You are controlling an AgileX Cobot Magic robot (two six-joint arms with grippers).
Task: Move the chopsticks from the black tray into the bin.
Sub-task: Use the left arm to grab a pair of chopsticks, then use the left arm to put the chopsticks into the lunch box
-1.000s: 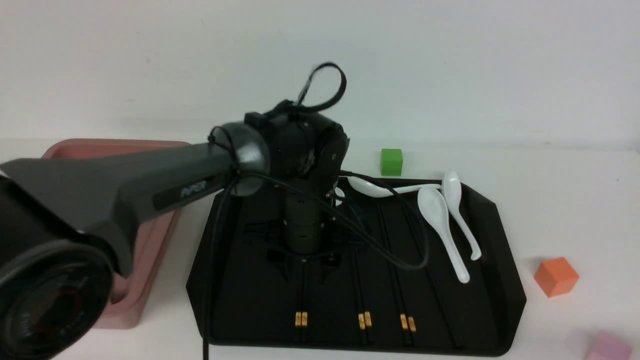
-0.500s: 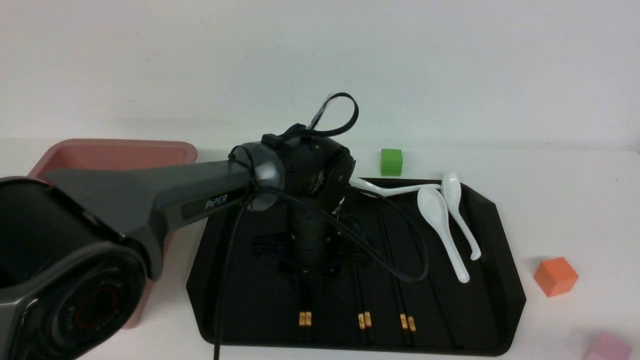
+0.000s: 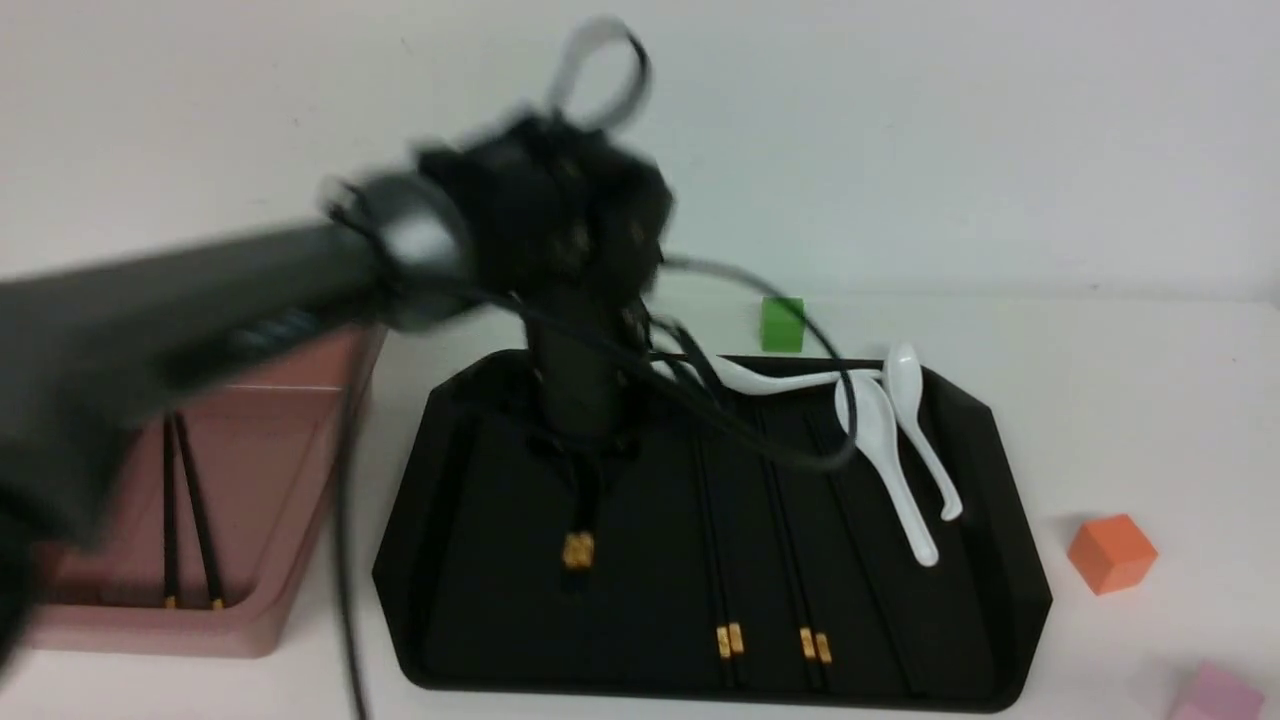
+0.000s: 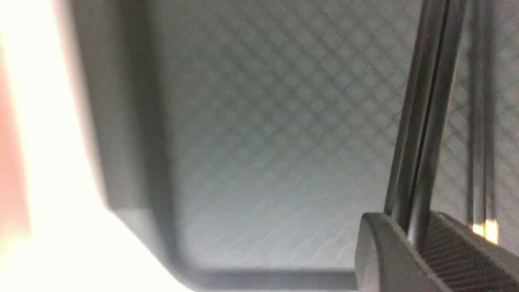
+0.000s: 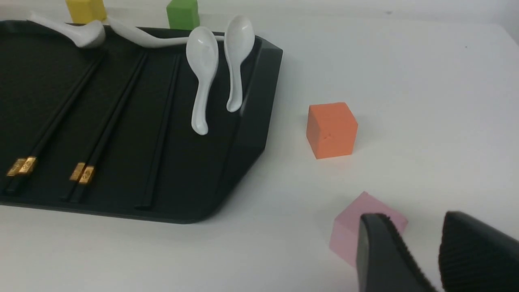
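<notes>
My left gripper (image 3: 582, 447) hangs over the black tray (image 3: 1003, 500), shut on a pair of chopsticks (image 3: 578, 550) lifted off the tray floor, gold bands toward me. In the left wrist view the pair (image 4: 425, 121) runs out from between the closed fingers of the left gripper (image 4: 413, 229), above the tray (image 4: 121, 129). Two more pairs (image 3: 728, 640) (image 3: 815, 645) lie in the tray. The pink bin (image 3: 300, 420) stands left of the tray with one pair (image 3: 188, 510) inside. My right gripper (image 5: 421, 247) is open and empty over the table.
Four white spoons (image 3: 880, 440) lie in the tray, two at its far right and two along its back edge. A green block (image 3: 782, 323) sits behind the tray, an orange block (image 3: 1112, 552) to its right, a pink block (image 5: 348, 235) under my right gripper, a yellow block (image 5: 86, 10) behind the tray.
My left arm has risen, blurred with motion, carrying the left pair of chopsticks up off the tray. The bin's inside now shows. The rest has not moved.
</notes>
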